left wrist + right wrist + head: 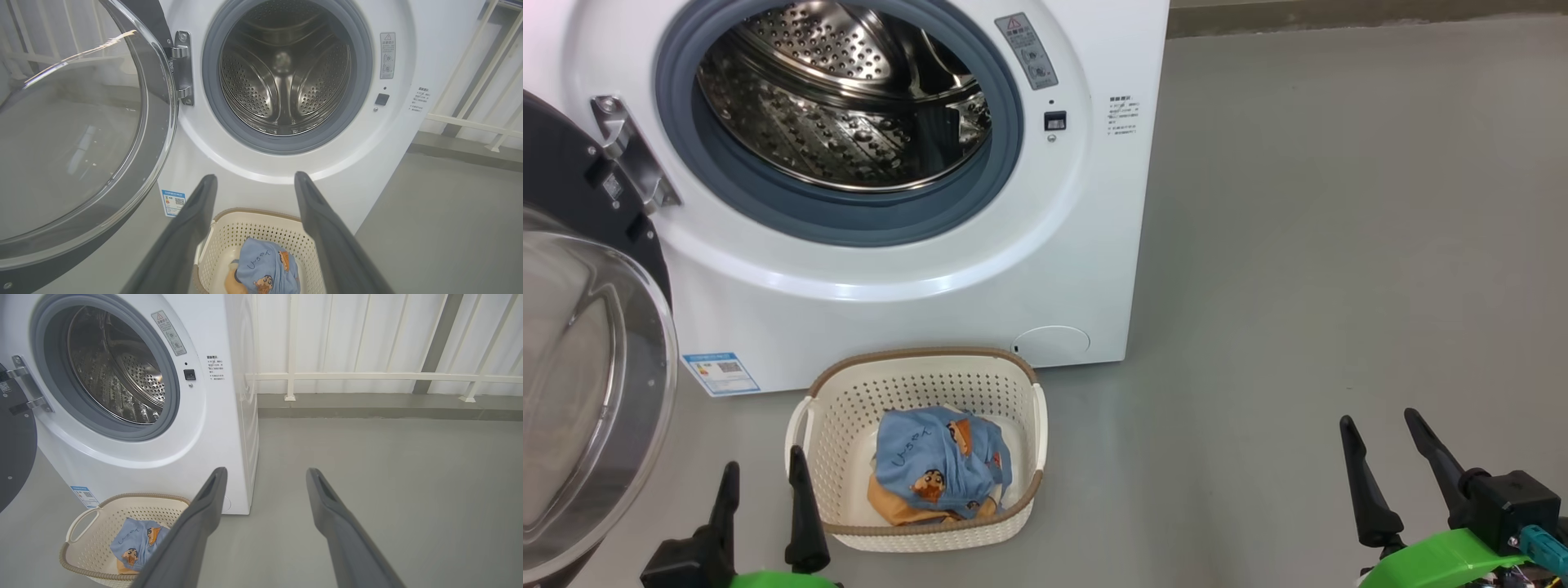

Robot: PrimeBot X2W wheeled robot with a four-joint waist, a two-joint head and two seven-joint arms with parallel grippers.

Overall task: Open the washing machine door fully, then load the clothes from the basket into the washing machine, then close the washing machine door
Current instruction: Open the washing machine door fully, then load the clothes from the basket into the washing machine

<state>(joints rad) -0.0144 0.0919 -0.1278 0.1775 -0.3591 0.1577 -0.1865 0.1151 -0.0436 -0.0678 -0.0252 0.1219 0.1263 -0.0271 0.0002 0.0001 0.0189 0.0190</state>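
The clothes [939, 461] in the lower-centre basket [923, 353] await loading: both jaws gape empty, the left best placed for a downward pinch.

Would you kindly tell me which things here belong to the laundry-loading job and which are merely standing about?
Belonging to the job: the washing machine; the washing machine door, standing open; the basket; the clothes lying inside it.

Merely about: the white railing; the blue label sticker; the warning sticker; the round cover low on the machine's front.
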